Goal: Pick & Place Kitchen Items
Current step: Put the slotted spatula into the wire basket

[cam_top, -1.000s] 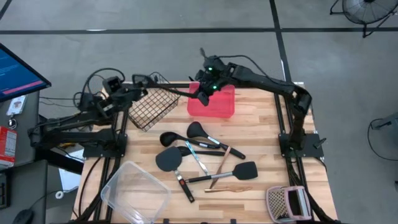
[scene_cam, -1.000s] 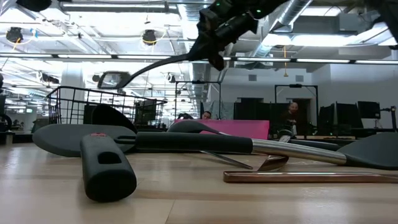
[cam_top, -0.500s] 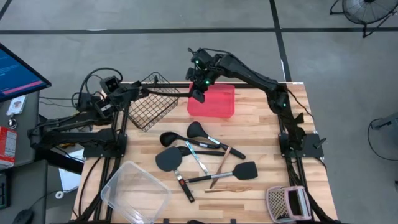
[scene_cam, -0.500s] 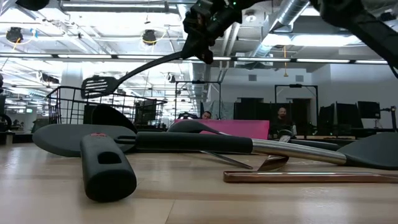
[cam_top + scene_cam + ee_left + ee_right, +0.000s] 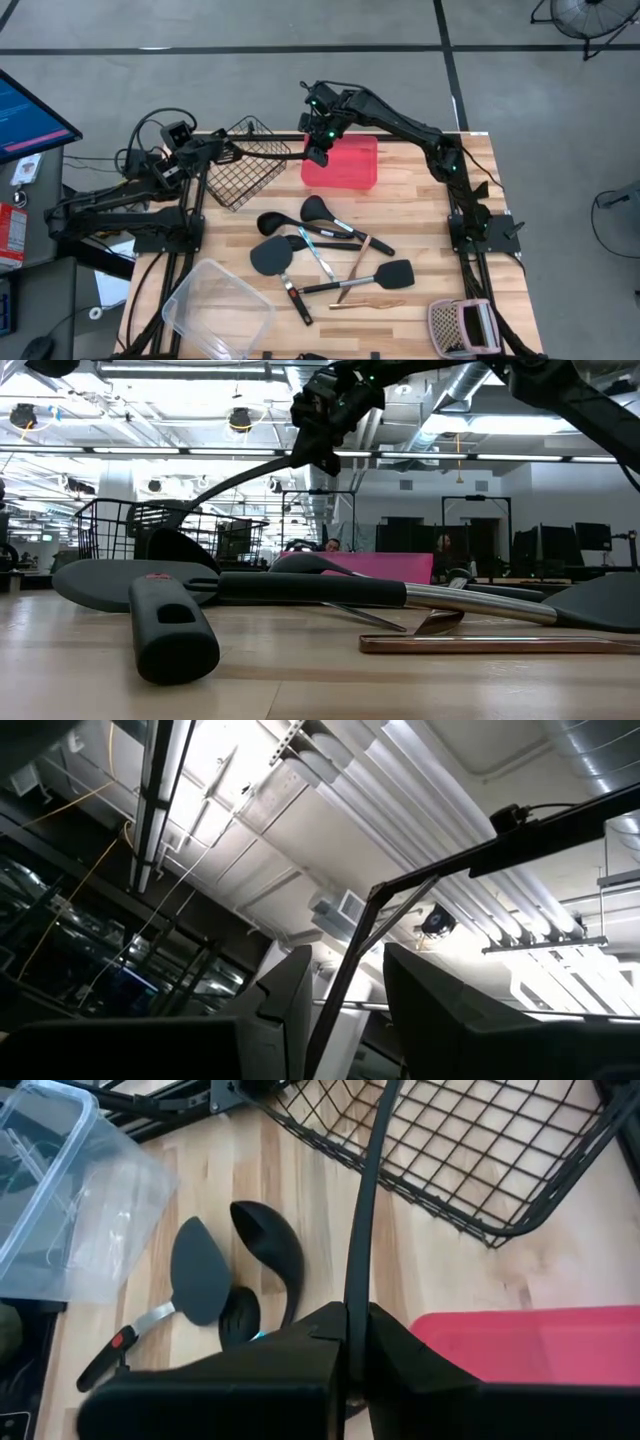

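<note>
1. Containers: the black wire basket [image 5: 245,165] lies tipped near the far left corner of the surface [image 5: 420,225], with the red tray [image 5: 342,163] just beside it and the clear tub [image 5: 215,305] at the near left edge. The basket and the tray look empty; the tub looks bare.
2. Right pincer [image 5: 318,152] hangs above the gap between basket and tray, pressed together on the handle of a black slotted turner [image 5: 232,478], whose head reaches over the basket.
3. Left pincer [image 5: 226,153] is raised high above the table, pointing upward, fingers [image 5: 290,995] part-spread with nothing between them.
4. Remaining kitchen items [image 5: 325,255] lie loose mid-surface: black spoons, spatulas, a copper stick [image 5: 366,303].
5. Open room: bare wood right of the tray and along the right edge; a pinkish mesh item [image 5: 460,326] fills the near right corner.
6. Low view: near utensils hide the tray's base.
</note>
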Available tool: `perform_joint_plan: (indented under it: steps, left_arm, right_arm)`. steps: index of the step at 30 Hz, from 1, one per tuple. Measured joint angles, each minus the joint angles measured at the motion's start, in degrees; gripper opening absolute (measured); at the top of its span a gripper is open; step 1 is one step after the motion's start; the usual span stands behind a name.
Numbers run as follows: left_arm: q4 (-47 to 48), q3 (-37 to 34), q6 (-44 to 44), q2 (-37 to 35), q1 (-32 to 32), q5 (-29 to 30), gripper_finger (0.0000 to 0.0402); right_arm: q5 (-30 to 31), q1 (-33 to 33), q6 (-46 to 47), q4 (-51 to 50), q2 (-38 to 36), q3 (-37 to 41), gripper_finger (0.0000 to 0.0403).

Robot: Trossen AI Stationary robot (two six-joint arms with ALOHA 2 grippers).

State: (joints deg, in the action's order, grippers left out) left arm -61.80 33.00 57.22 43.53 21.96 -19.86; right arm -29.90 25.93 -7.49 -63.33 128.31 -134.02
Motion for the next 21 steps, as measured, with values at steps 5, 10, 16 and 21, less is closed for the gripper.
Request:
perform_joint_plan:
  steps: [5,10,16,21]
  left_arm:
    - [0.00,-0.01,0.00,0.00,0.00,0.00,0.0108]
    - [0.00,-0.01,0.01,0.00,0.00,0.00,0.0108]
    - [0.00,-0.01,-0.01,0.00,0.00,0.03,0.0108]
    - [0.00,-0.01,0.00,0.00,0.00,0.07,0.0108]
  right_arm:
    - [0.01,0.00,0.00,0.06,0.00,0.00,0.0009]
    - [0.39,-0.38,0.28,0.98,0.00,0.00,0.0026]
    - [0.56,-0.90,0.98,3.85,0.00,0.00,0.0039]
    - [0.63,-0.83,1.09,5.88,0.00,0.00,0.0032]
